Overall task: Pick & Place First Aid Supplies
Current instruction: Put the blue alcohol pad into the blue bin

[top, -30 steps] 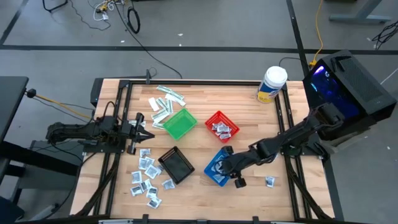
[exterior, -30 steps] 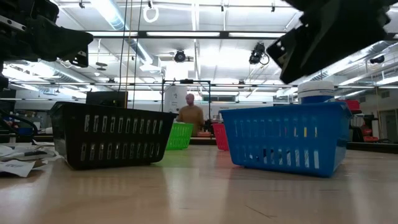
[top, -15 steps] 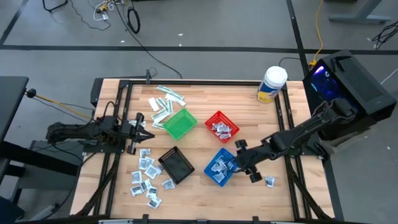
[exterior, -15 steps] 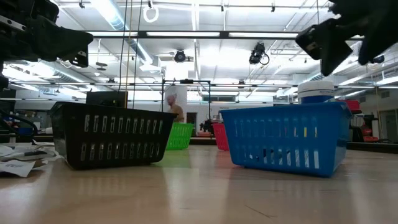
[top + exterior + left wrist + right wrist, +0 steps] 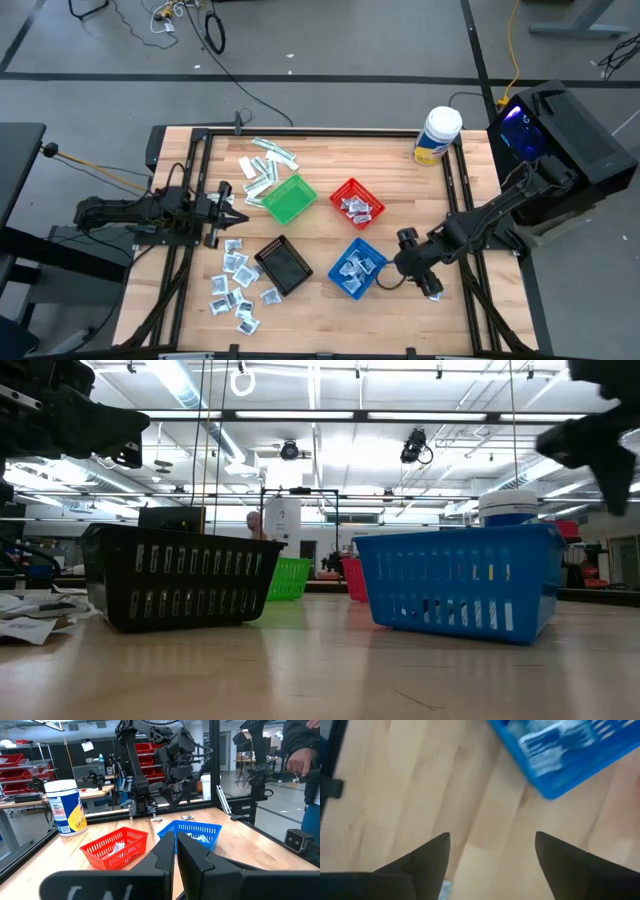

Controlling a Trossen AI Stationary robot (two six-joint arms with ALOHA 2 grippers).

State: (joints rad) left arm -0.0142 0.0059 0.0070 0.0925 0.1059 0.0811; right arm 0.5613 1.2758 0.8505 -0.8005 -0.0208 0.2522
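The first aid supplies lie in several places. Squarish white-and-blue packets [image 5: 236,285] are loose on the wood at the near left, and narrow strips [image 5: 265,160] lie at the far left. More packets sit in the blue basket [image 5: 355,268] and the red basket [image 5: 357,203]. My right gripper [image 5: 415,266] hangs open over bare wood just right of the blue basket [image 5: 565,750], pointing steeply down with nothing between its fingers [image 5: 492,837]. A single packet [image 5: 433,293] lies on the table beside it. My left gripper [image 5: 226,205] waits shut and level at the table's left [image 5: 175,851].
A green basket [image 5: 289,198] and a black basket [image 5: 284,265] stand left of the middle. A white-lidded tub [image 5: 437,135] stands at the far right. Dark frame rails [image 5: 462,200] run along the table's left and right sides.
My right gripper has drawn away from above the blue basket toward the table's right edge, tipping to point more steeply down. The blue basket and its packets have stayed where they were.
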